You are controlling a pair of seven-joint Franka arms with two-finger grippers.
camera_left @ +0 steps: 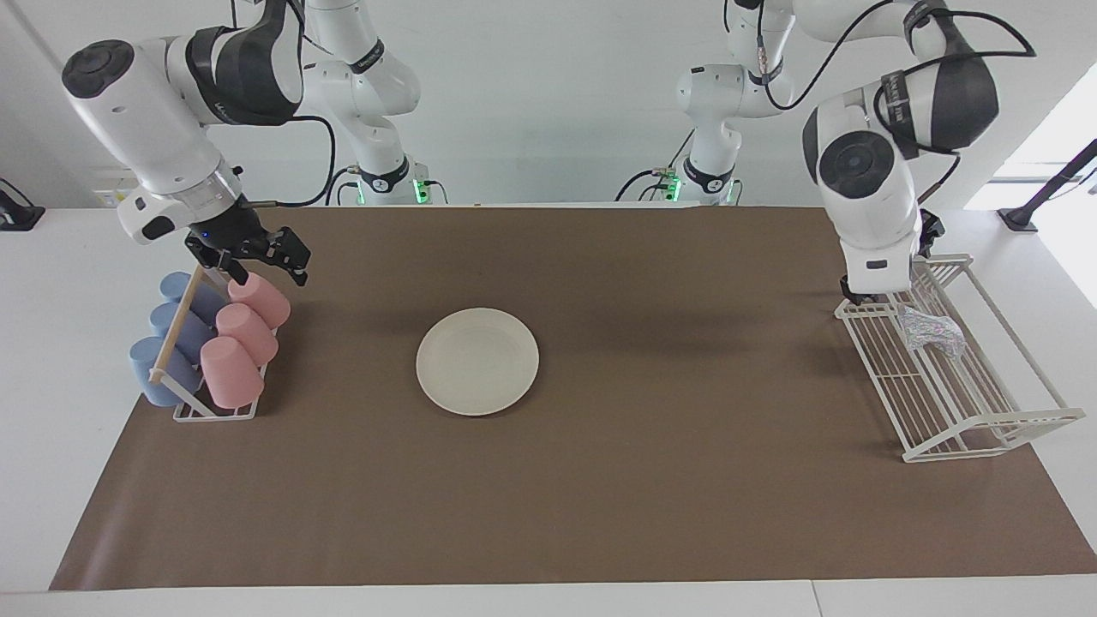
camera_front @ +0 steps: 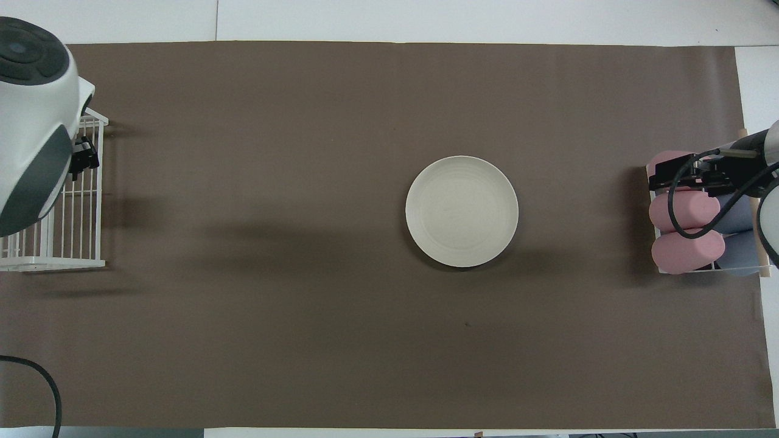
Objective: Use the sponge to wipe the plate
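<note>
The cream-white plate (camera_left: 477,361) lies flat on the brown mat near the table's middle; it also shows in the overhead view (camera_front: 462,211). The silvery-grey sponge (camera_left: 930,332) lies in the white wire rack (camera_left: 943,411) at the left arm's end of the table. In the overhead view the left arm hides it. My left gripper (camera_left: 857,302) hangs high over the rack's end nearer the robots, beside the sponge, mostly hidden by its own wrist. My right gripper (camera_left: 267,266) is open and empty over the pink cups (camera_left: 244,330) at the right arm's end.
A cup stand (camera_left: 214,413) holds three pink cups and three blue cups (camera_left: 163,351) on their sides. The brown mat (camera_left: 643,497) covers most of the white table. The wire rack (camera_front: 67,231) has raised rails along its sides.
</note>
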